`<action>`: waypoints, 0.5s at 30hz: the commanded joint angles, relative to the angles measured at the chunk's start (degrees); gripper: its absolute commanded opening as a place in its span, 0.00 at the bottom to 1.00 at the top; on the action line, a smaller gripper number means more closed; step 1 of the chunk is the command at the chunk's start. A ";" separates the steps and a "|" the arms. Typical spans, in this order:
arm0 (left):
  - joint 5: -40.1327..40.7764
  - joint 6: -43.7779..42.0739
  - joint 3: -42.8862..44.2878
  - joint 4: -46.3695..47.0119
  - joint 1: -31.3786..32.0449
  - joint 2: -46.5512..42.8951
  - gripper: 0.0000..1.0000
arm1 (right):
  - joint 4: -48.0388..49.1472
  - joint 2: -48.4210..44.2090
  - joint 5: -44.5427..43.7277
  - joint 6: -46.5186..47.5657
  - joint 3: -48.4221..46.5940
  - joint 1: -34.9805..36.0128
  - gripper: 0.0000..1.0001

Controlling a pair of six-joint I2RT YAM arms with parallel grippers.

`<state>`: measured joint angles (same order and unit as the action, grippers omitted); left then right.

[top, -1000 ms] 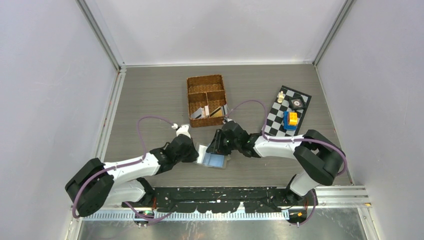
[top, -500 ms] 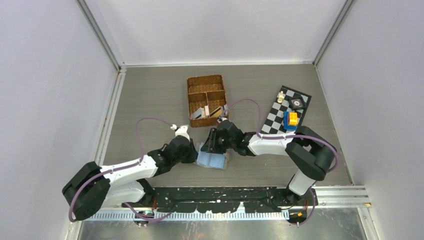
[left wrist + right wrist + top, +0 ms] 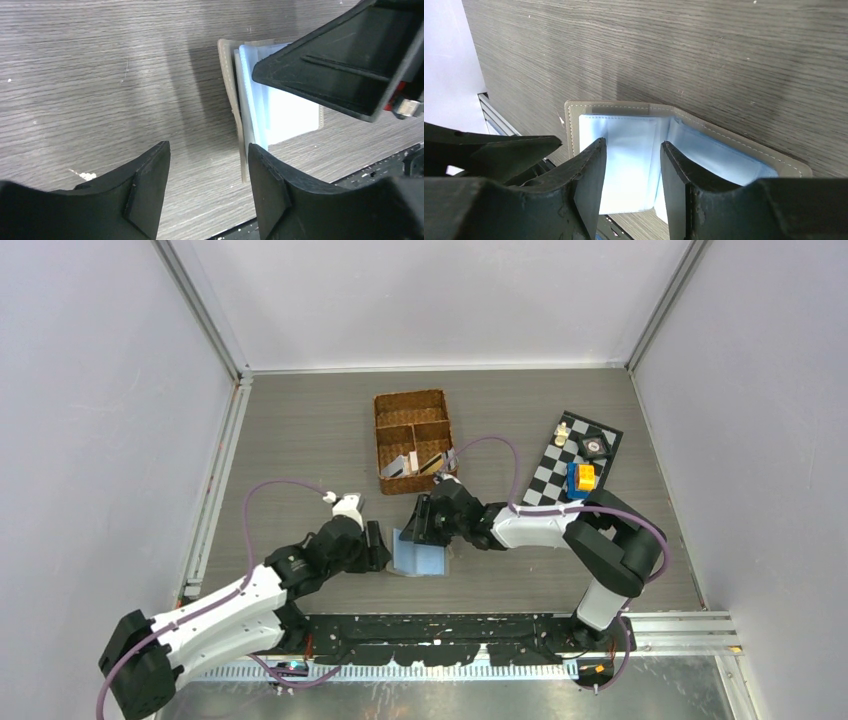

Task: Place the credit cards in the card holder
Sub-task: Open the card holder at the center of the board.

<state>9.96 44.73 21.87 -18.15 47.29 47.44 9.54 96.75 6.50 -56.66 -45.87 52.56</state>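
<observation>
The card holder (image 3: 421,560) lies open on the table, its grey cover down and its light-blue sleeves up. My left gripper (image 3: 377,544) stands open just left of its edge, with nothing between the fingers. In the left wrist view the left gripper (image 3: 207,162) is over bare wood, and the card holder (image 3: 252,100) begins beside the right finger. My right gripper (image 3: 414,527) hovers open over the far side. In the right wrist view the right gripper (image 3: 631,150) has its fingers astride the sleeves of the card holder (image 3: 729,155). The credit cards (image 3: 412,465) lean in the basket.
A brown wicker basket (image 3: 385,406) with compartments stands behind the holder. A chequered mat (image 3: 545,487) at the right carries a yellow-and-blue block (image 3: 581,478) and small pieces. The arms' black base rail (image 3: 450,632) runs along the near edge.
My left gripper has opened, let go of the holder's left edge and drawn back to the left. The right gripper has shifted left over the sleeves and opened wider.
</observation>
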 commanded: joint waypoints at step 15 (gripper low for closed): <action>-14.90 -2.77 9.66 -2.40 -5.97 4.52 0.74 | -2.83 -3.19 -1.84 4.32 -3.82 0.44 0.52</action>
<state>0.21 43.07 31.31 -23.42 42.63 49.69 6.79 94.85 5.85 -53.80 -47.35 52.56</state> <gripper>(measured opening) 0.748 0.520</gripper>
